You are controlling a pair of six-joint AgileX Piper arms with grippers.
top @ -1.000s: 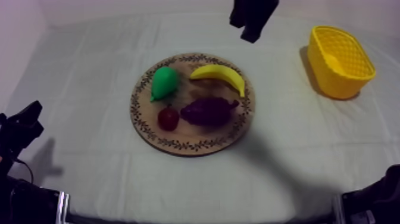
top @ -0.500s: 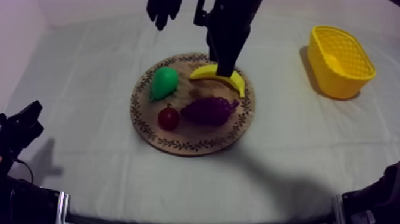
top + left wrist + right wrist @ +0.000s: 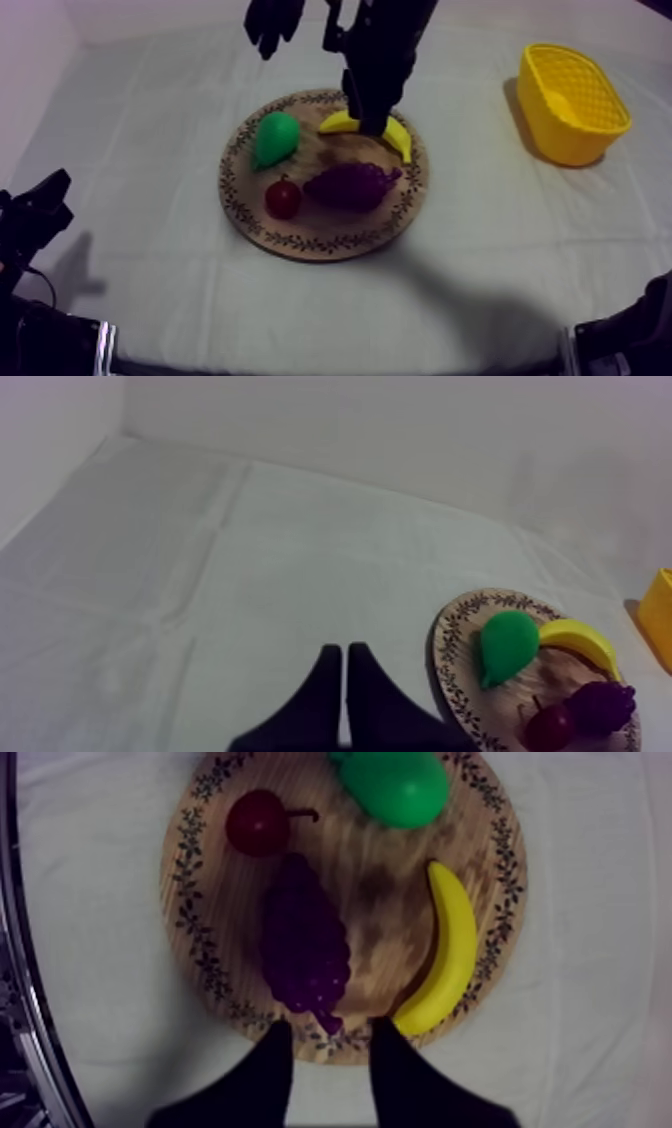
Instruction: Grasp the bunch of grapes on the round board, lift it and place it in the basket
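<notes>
Right gripper is now brought in over the wooden board — fingers held apart, nothing between, still high above the fruits. Left gripper is seen pressed together, empty.

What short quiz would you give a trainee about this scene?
1. True or false: the grapes lie in the basket.
2. How many fruits are on the board?
3. The right gripper is: A open, B shut on the grapes.
Key: 1 false; 2 four; 3 A.
</notes>
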